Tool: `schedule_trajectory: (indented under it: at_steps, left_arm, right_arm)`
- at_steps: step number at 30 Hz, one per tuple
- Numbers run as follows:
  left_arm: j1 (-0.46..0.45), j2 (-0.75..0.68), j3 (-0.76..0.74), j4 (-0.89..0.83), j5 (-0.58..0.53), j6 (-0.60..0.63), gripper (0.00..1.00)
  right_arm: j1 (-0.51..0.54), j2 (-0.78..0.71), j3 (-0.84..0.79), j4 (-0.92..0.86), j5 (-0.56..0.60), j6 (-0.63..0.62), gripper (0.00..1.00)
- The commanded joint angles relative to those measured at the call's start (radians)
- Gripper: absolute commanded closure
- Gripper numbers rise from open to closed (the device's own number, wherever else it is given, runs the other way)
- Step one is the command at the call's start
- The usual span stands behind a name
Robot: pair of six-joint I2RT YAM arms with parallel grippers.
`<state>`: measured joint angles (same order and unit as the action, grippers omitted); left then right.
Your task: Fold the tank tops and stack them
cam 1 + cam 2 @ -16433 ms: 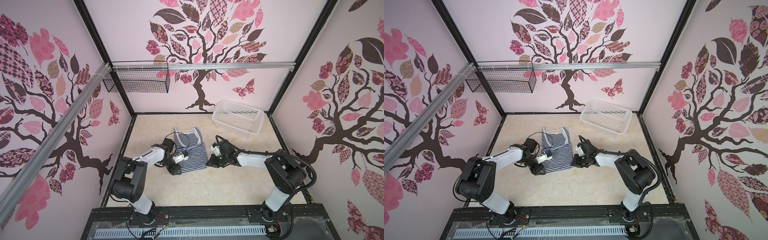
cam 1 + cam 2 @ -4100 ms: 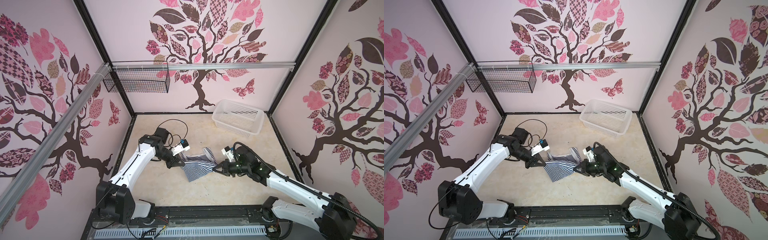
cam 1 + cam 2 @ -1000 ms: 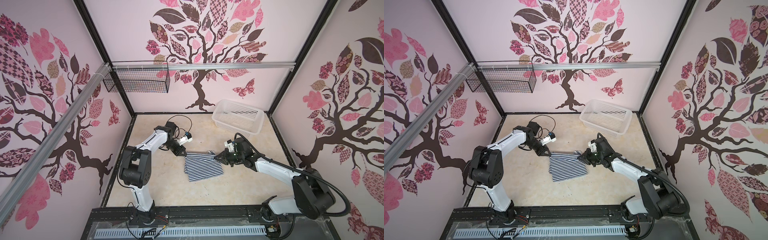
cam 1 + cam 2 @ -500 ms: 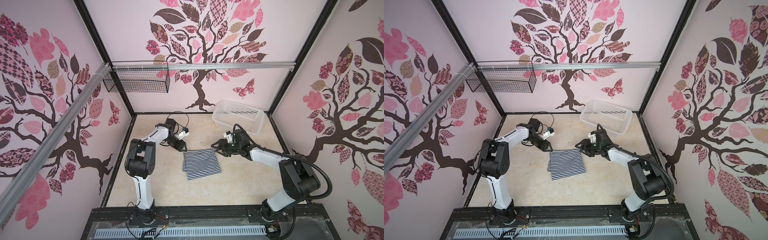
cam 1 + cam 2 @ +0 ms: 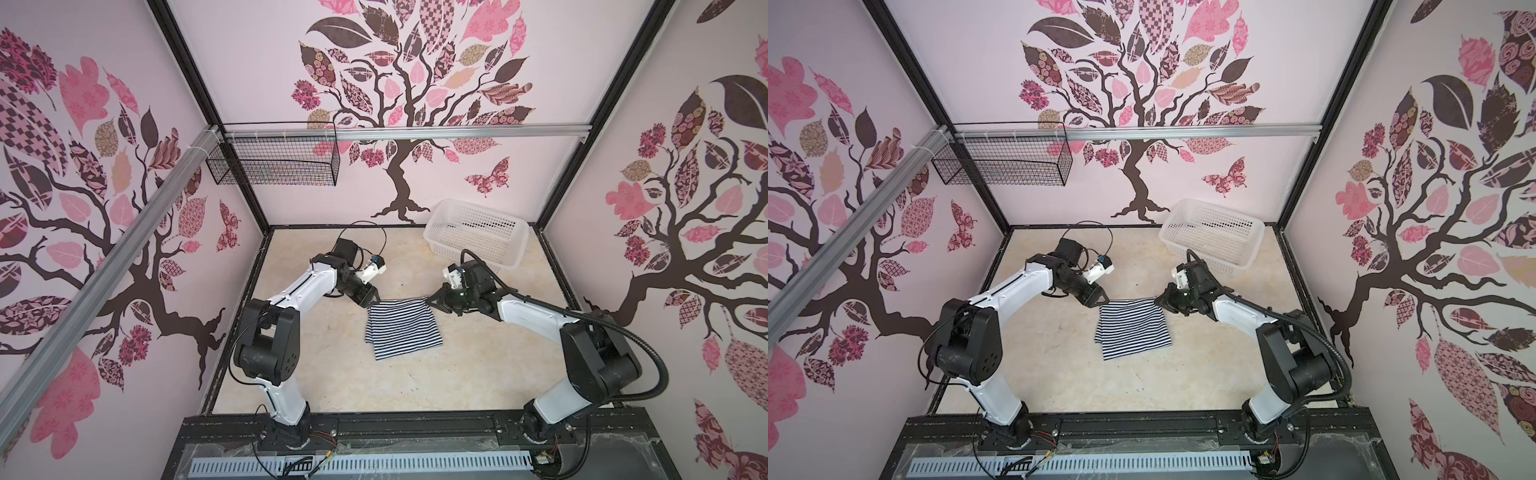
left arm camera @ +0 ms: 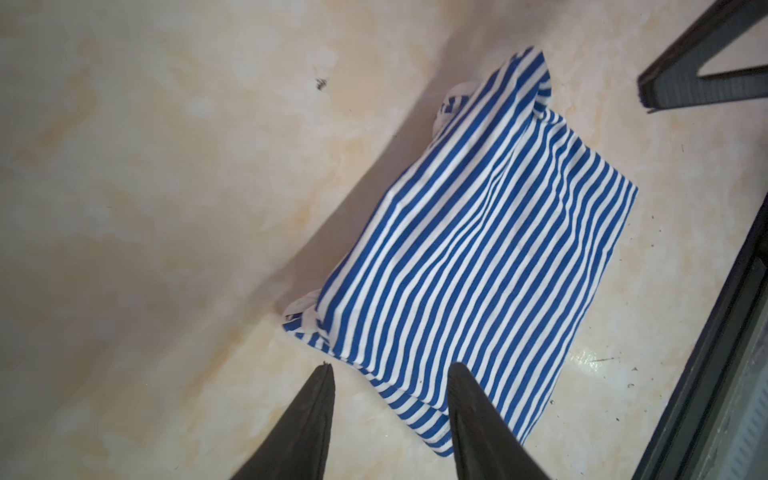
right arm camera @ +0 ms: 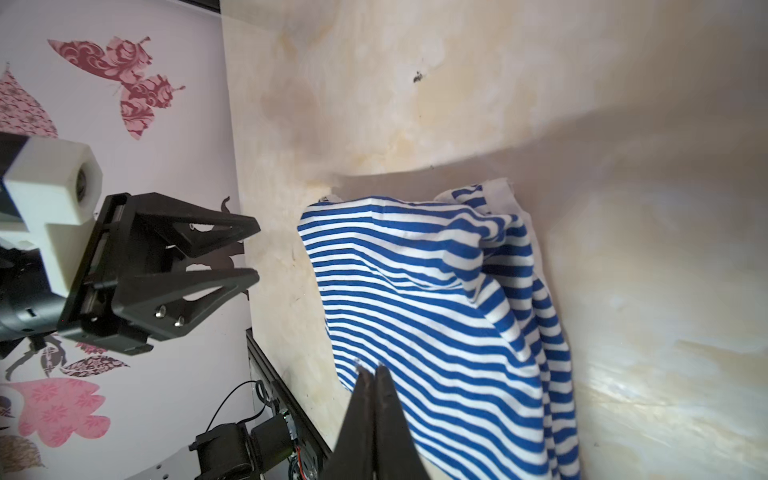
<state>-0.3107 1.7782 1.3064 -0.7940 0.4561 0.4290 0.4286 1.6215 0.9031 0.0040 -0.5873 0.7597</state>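
Note:
A single striped tank top (image 5: 402, 329) (image 5: 1133, 328) lies folded into a rectangle at the middle of the table. My left gripper (image 5: 372, 302) (image 5: 1103, 302) stands open just off its far left corner. In the left wrist view the left gripper (image 6: 390, 372) has a corner of the tank top (image 6: 478, 249) beyond its spread fingertips, and nothing is pinched. My right gripper (image 5: 431, 298) (image 5: 1158, 300) is at the far right corner. In the right wrist view the right gripper (image 7: 374, 370) is shut tight above the tank top (image 7: 436, 311), with no cloth showing between the fingers.
A white perforated basket (image 5: 476, 235) (image 5: 1212, 237) stands at the back right of the table. A black wire basket (image 5: 272, 166) hangs on the back wall at the left. Black frame rails border the table. The left gripper (image 7: 249, 253) shows open in the right wrist view.
Both grippers have let go of the top's far edge, which now rests on the table. The right gripper opened and then shut with nothing in it. The left stays open.

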Motion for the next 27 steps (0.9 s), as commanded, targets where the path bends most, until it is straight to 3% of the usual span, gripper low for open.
schedule_trajectory:
  at_steps: [1,11,20,27]
  left_arm:
    - [0.001,0.053,-0.011,0.041,-0.024,0.003,0.53]
    - [0.004,0.179,0.057,0.062,-0.249,-0.025,0.57]
    - [0.003,0.245,0.112,0.055,-0.331,-0.045,0.58]
    - [0.019,0.270,0.195,0.026,-0.391,-0.073,0.55]
  right_arm:
    - [0.006,0.063,0.053,-0.009,0.016,-0.026,0.95]
    - [-0.058,0.284,0.164,0.017,0.008,-0.009,0.93]
    - [-0.057,0.388,0.222,-0.008,0.017,0.012,0.86]
    - [-0.034,0.284,0.189,-0.064,0.031,-0.004,0.60]
